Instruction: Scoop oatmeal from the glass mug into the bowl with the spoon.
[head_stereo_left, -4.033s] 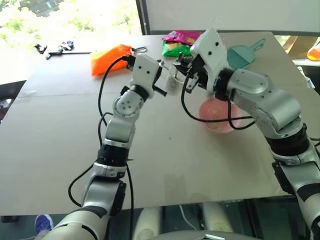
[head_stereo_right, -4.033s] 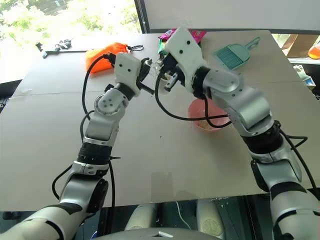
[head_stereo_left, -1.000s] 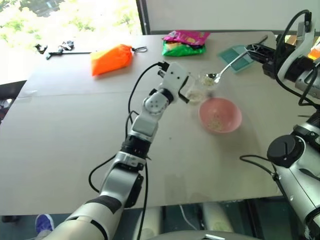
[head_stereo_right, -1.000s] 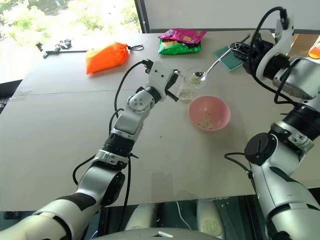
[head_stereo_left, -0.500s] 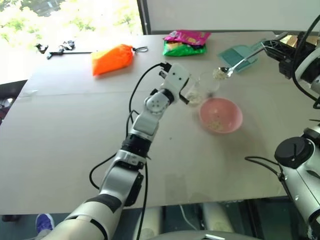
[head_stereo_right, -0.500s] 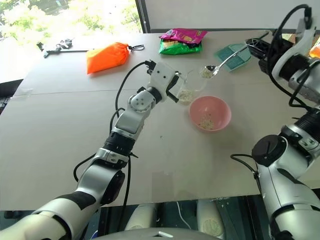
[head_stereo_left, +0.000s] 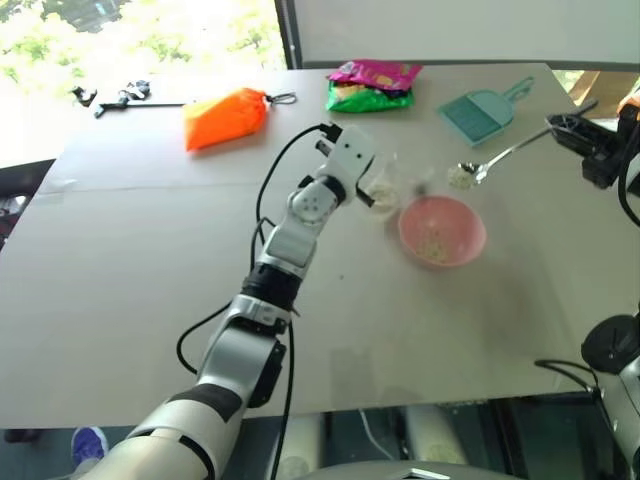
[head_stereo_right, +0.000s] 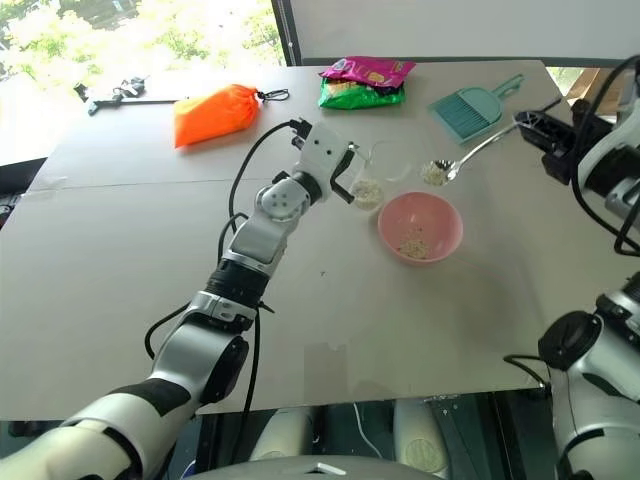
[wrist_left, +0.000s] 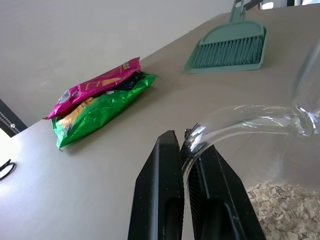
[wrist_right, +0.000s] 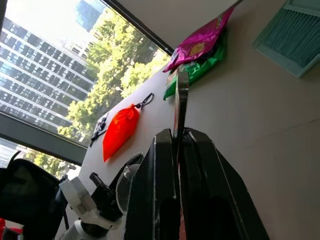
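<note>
Left eye view: the table (head_stereo_left: 120, 280) spans nearly the whole frame. Right of centre sits the pink bowl (head_stereo_left: 442, 231), with a scatter of oats inside. At upper centre lies an orange pouch (head_stereo_left: 224, 117), with a pink and green snack bag (head_stereo_left: 370, 85) to its right and a teal dustpan (head_stereo_left: 478, 108) further right. The glass mug (head_stereo_left: 384, 184) stands just left of the bowl, with oatmeal (wrist_left: 282, 202) in its bottom; the left hand (wrist_left: 186, 200) is clamped on its thin handle. At the right edge the right hand (wrist_right: 177, 200) pinches the handle of the spoon (head_stereo_left: 500, 158). The spoon's bowl carries a small heap of oats above the pink bowl's upper rim.
</note>
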